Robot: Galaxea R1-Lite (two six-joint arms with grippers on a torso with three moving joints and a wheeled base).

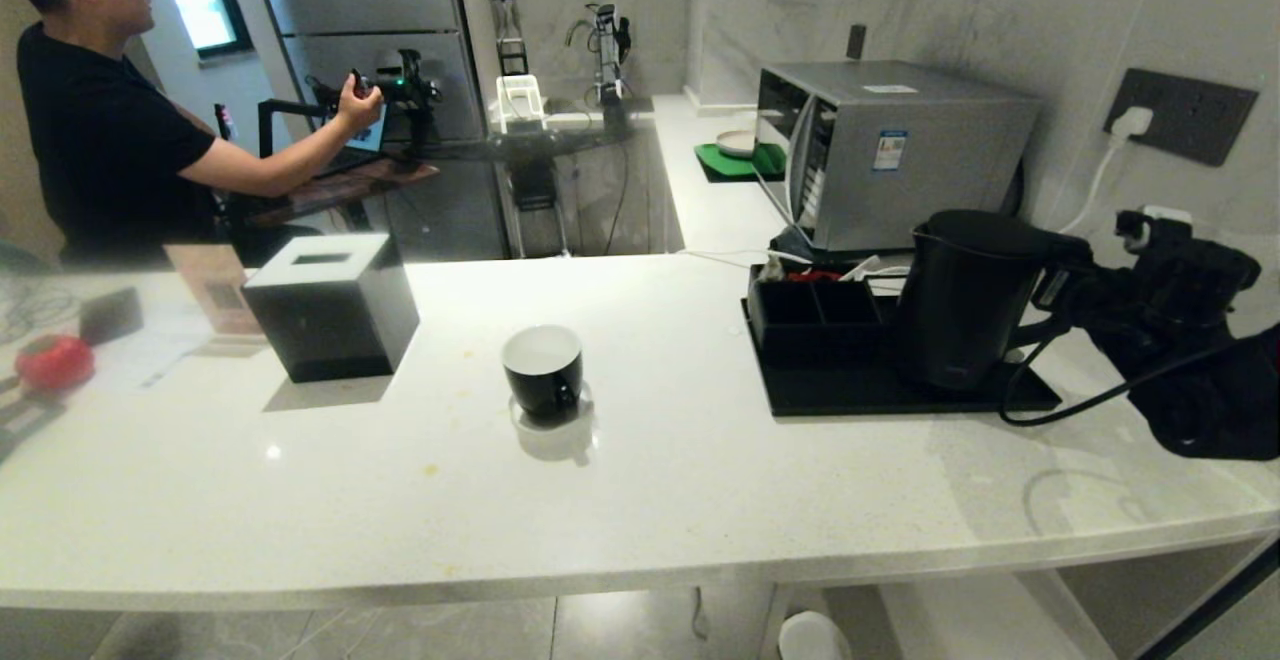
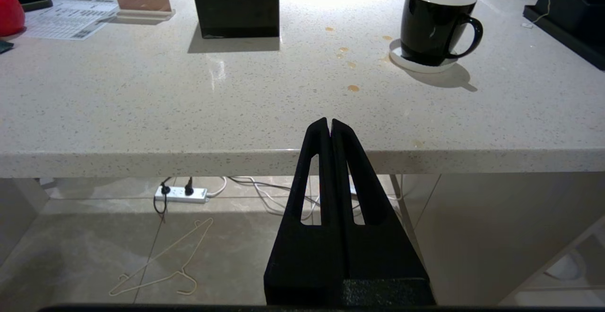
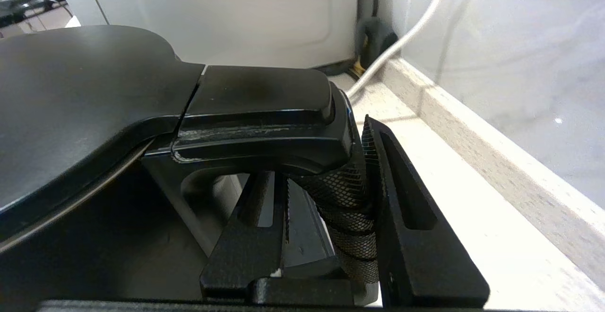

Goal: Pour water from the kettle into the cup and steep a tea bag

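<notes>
I have the right claw (image 3: 326,217) clamped around the kettle (image 1: 965,295) by its handle (image 3: 352,208) — in the right wrist view the 2 fingers sit either side of the textured grip, just under the lid lever. The kettle stands upright on the black tray (image 1: 860,395) at the right of the worktop (image 1: 650,480), just beside the black compartmented box (image 1: 815,315), with the silver appliance (image 1: 900,155) behind it.

What matters for the pour is where the cup (image 1: 542,368) lies: it stands on a white coaster (image 2: 420,65) well apart from the kettle, toward my left across bare worktop, with its white inside showing. The kettle's spout points that way too, away from the claw, so I judge the carry to be a lift clear of the tray, then a sideways move toward the cup before any tilt. The right arm's own cable looping from the claw could drag.

The left claw (image 2: 329,127) is closed on nothing and parked off the front edge of the worktop; it is the nearer arm to the cup. I cannot make out the tea bag for certain
</notes>
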